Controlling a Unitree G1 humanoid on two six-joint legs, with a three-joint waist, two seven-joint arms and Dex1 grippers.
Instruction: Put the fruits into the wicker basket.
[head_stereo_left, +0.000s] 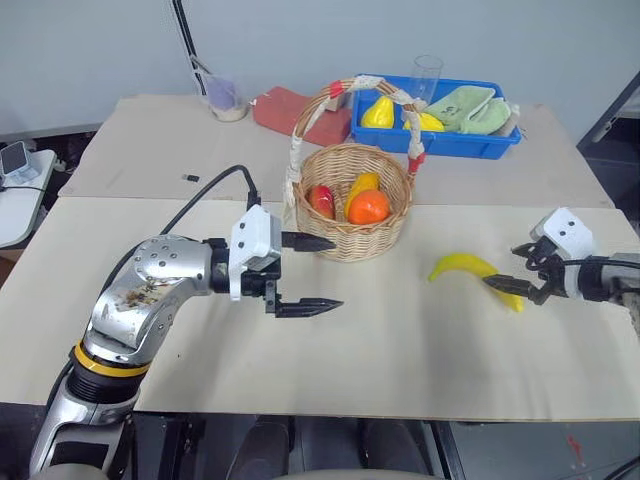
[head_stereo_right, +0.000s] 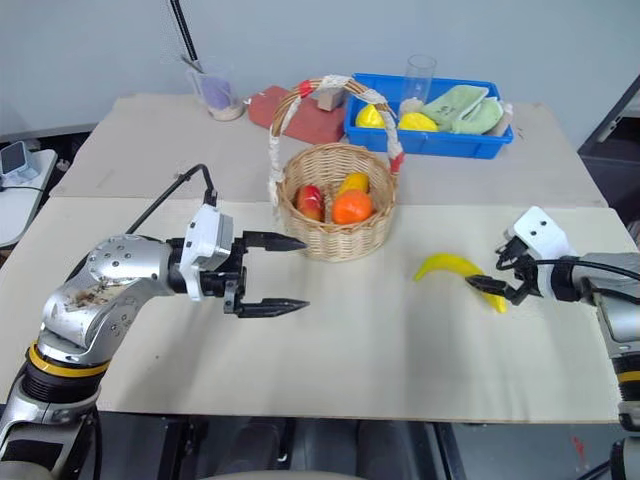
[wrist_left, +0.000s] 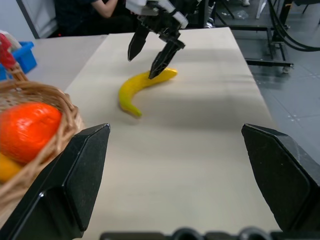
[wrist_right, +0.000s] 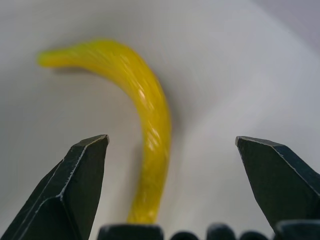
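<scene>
On smooth pale board, curved glossy banana (head_stereo_left: 468, 268) lies before wide-spread right end effector (head_stereo_left: 518, 286); left end effector (head_stereo_left: 312, 273) spread wide.

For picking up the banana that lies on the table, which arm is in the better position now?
The right. The right gripper is open just at the near end of the banana, which lies between its fingers in its wrist view. The left gripper, also open, is beside the wicker basket, well apart from the banana.

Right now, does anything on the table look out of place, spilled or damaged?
Nothing spilled or damaged. The banana lies on the table, outside the wicker basket, where the orange fruit already sits. The open right gripper is at the banana's end.
</scene>
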